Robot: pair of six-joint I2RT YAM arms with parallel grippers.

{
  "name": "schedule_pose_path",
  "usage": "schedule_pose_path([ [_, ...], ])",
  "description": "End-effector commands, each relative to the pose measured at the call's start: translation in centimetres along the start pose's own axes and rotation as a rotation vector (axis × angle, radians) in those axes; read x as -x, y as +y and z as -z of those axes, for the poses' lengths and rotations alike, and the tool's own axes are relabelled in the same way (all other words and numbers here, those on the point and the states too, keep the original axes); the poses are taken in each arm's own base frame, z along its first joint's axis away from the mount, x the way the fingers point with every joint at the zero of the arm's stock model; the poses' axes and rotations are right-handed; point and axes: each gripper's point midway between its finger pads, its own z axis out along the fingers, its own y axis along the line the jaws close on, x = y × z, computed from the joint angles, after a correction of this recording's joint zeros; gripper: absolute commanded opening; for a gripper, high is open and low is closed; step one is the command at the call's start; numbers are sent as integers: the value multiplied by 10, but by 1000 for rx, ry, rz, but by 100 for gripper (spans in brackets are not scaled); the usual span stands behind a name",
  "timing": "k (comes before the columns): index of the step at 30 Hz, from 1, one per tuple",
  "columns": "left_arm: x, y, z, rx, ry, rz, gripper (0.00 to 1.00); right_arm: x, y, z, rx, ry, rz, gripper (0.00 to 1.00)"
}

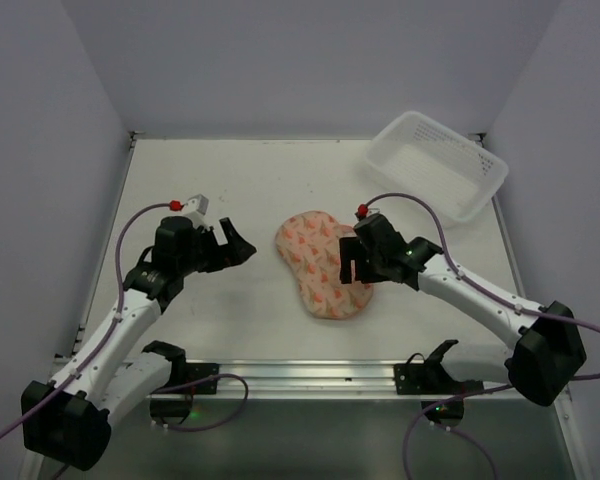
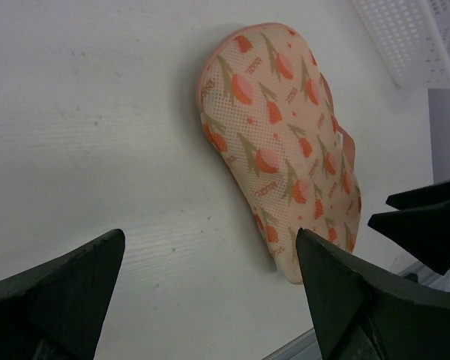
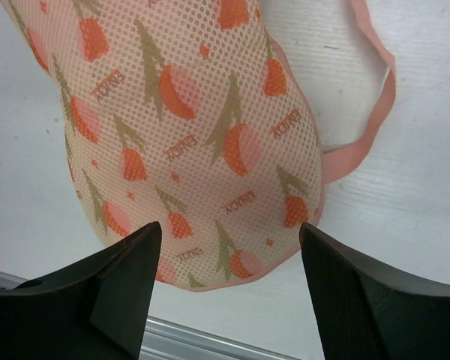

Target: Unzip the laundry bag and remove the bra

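Both your claws are spread wide and hold nothing. Your left gripper [image 1: 242, 247] hangs apart from the laundry bag [image 1: 313, 262], toward the table's [image 1: 230, 180] left edge. Your right gripper [image 1: 352, 268] straddles the bag's right rim; whether it touches, you cannot tell. The bag lies mid-table, its pink loop [image 3: 376, 112] out.

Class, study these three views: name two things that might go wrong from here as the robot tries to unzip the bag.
1. Neither the left claw nor the right claw, both open, holds the laundry bag; tugging its zipper may drag it across the table.
2. No zipper pull shows; the right claw may pinch mesh or the pink loop instead.
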Motion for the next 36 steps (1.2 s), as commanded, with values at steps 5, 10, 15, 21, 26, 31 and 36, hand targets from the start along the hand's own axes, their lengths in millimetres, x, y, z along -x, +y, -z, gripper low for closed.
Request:
schedule_pose_path([
  [5,-3,-34,-13,-155,4,52,100,20,32,-45,170,31,-80,69],
  [10,-11,-27,-11,-140,0,69,100,47,49,-81,185,54,86,66],
  [15,-22,-18,-8,-119,8,89,100,81,71,-101,239,28,221,65],
  [21,-33,-12,-17,-116,37,126,100,126,91,-109,268,-49,366,66],
  [26,-35,-17,-32,-161,37,192,100,155,92,-82,259,-134,312,68],
  [31,-42,-29,-54,-222,40,238,100,155,81,-23,277,-235,214,78],
  [36,-47,-43,-77,-261,32,258,100,137,60,38,295,-361,79,98],
])
